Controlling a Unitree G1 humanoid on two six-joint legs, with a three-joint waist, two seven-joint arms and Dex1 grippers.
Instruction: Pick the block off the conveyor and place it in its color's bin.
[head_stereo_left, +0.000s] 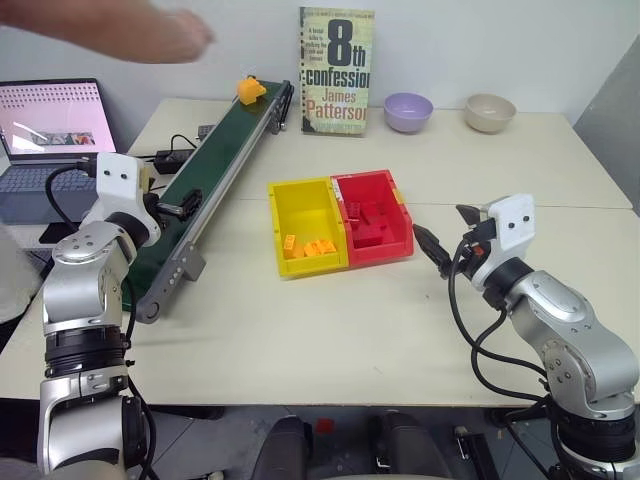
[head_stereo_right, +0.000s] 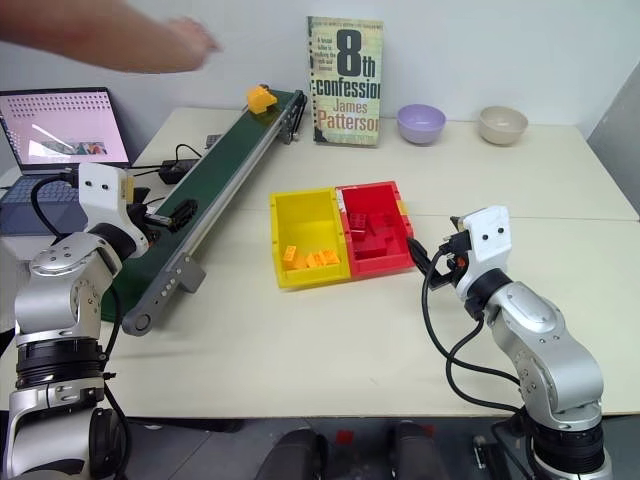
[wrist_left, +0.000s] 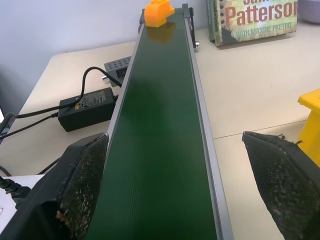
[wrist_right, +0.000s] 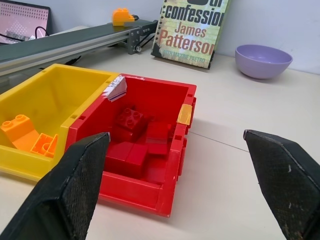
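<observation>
An orange-yellow block (head_stereo_left: 249, 90) is seen at the far end of the dark-green conveyor (head_stereo_left: 215, 180), which runs slantwise across the left part of the pale counter (head_stereo_left: 300, 340). The left tool (wrist_left: 175, 195) is held level over the near stretch of the belt, its two black fingers (wrist_left: 80, 185) spread wide apart with nothing between them; the block lies well ahead of it.

The yellow bin (head_stereo_left: 305, 227) is set near the middle of the counter, joined on its right to a red bin (head_stereo_left: 375, 217). Several orange-yellow bricks (head_stereo_left: 310, 246) are gathered in the near end of the yellow bin, and dark red bricks (wrist_right: 140, 140) are piled in the red one. The right tool (wrist_right: 175, 190) is held just right of the red bin, pointed towards it, its fingers likewise spread apart and empty.

A paperback book (head_stereo_left: 337, 70) is stood upright at the back, just beside the conveyor's far end. A lilac bowl (head_stereo_left: 408, 111) and a beige bowl (head_stereo_left: 490, 112) are placed to its right. A laptop (head_stereo_left: 50, 140) is open at the left edge, with a black power brick (wrist_left: 87, 105) beside the belt. A person's arm (head_stereo_left: 120, 30) is stretched over the far left corner, above the conveyor.
</observation>
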